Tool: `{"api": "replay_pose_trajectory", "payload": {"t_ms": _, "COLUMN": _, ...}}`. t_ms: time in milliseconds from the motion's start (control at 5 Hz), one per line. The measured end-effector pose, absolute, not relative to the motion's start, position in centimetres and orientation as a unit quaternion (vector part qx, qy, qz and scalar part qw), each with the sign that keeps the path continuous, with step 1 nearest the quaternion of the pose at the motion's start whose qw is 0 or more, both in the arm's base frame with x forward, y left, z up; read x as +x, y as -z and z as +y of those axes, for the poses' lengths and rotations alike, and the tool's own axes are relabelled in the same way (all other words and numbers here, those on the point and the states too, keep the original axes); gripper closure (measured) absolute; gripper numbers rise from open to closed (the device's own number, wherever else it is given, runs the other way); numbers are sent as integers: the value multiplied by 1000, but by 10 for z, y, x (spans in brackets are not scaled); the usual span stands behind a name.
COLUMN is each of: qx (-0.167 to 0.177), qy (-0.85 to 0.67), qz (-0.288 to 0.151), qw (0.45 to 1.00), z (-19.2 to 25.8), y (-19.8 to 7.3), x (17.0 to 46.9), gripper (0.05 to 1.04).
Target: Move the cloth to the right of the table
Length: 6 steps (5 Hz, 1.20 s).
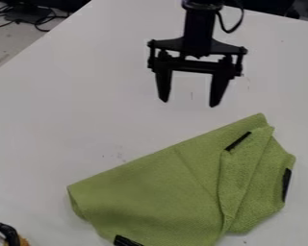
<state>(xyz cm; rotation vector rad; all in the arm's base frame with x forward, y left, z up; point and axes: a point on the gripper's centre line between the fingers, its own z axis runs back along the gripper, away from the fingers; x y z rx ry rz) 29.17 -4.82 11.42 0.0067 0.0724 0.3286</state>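
Gripper (189, 103) with fingers spread and nothing between them. The cloth (157, 192) lies on the table (54, 120), on the camera side of the gripper and apart from it, its folded flap (247, 173) toward the picture's right. Step judged in hand: the grasp. The fingers should straddle the flap, descend low and close on several layers; a shallow pinch may slip. A slight lift before the rightward carry should limit dragging.
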Motion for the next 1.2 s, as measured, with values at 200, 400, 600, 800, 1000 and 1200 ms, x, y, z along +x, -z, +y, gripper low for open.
{"api": "replay_pose_trajectory", "payload": {"t_ms": 200, "qx": 9, "qy": -168, "qz": 36, "qw": 985, "z": -20, "y": -122, "x": 297, "gripper": 83}}
{"api": "replay_pose_trajectory", "payload": {"t_ms": 400, "qx": 5, "qy": -184, "qz": 16, "qw": 983, "z": 15, "y": -122, "x": 304, "gripper": 83}}
{"api": "replay_pose_trajectory", "payload": {"t_ms": 600, "qx": 14, "qy": -172, "qz": 30, "qw": 984, "z": 38, "y": -125, "x": 309, "gripper": 83}}
{"api": "replay_pose_trajectory", "payload": {"t_ms": 800, "qx": 15, "qy": -181, "qz": 23, "qw": 983, "z": 64, "y": -125, "x": 307, "gripper": 83}}
{"api": "replay_pose_trajectory", "payload": {"t_ms": 1000, "qx": 12, "qy": -184, "qz": 21, "qw": 983, "z": 77, "y": -125, "x": 305, "gripper": 83}}
{"api": "replay_pose_trajectory", "payload": {"t_ms": 1200, "qx": 23, "qy": -178, "qz": 39, "qw": 983, "z": 85, "y": -124, "x": 303, "gripper": 83}}
